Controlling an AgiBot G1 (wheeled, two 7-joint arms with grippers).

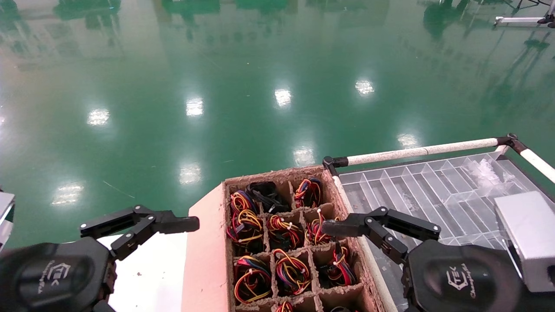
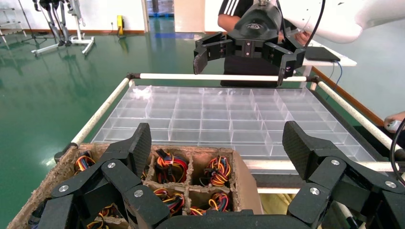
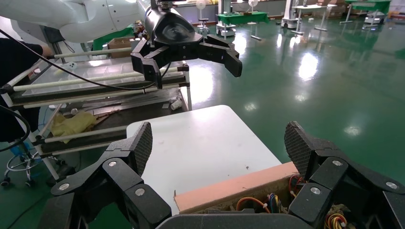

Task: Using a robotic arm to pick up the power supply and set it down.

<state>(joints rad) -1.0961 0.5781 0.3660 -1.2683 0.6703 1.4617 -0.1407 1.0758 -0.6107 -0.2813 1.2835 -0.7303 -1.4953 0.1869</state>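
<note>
A cardboard box point(image 1: 281, 173) with a grid of cells stands at the bottom centre. Of each power supply point(image 1: 289, 272) only the tied bundle of red, black and yellow wires shows; the metal bodies are hidden down in the cells. My left gripper point(image 2: 219, 139) is open and empty, hanging over the white table point(image 1: 149, 277) left of the box. One of its fingers point(image 1: 177, 224) shows in the head view. My right gripper point(image 3: 219, 143) is open and empty too. Its visible finger point(image 1: 342, 227) hovers above the box's right column of cells, touching nothing.
A clear plastic compartment tray point(image 1: 433, 186) framed by white rails point(image 1: 420, 151) lies right of the box. A silver cube camera point(image 1: 529, 238) rides on the right wrist. Shiny green floor lies beyond. A person point(image 2: 230, 16) stands behind the right arm.
</note>
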